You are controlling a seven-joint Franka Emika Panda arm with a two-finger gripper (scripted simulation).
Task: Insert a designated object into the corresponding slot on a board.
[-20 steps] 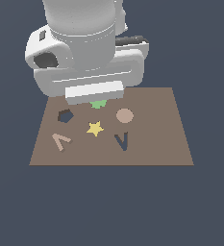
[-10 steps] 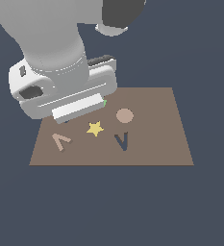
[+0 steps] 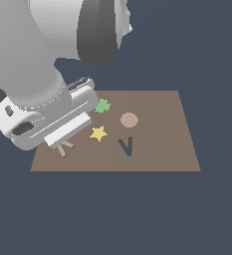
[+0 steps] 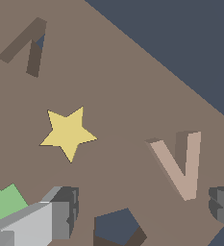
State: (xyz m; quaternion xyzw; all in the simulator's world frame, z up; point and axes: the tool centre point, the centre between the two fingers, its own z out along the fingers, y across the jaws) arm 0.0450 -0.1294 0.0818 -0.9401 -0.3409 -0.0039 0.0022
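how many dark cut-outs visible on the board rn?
2. A dark navy V-shaped slot sits below the tan round disc in the exterior view; a dark pentagonal hole shows only in the wrist view. The arm covers part of the brown board, so others may be hidden.

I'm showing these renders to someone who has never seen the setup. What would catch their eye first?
The bulky white-grey robot arm fills the exterior view's left, hanging over that end of the brown board. Next comes the yellow star mid-board, with a green piece and a tan disc nearby. In the wrist view, the tan V piece lies flat near the end effector's right finger.
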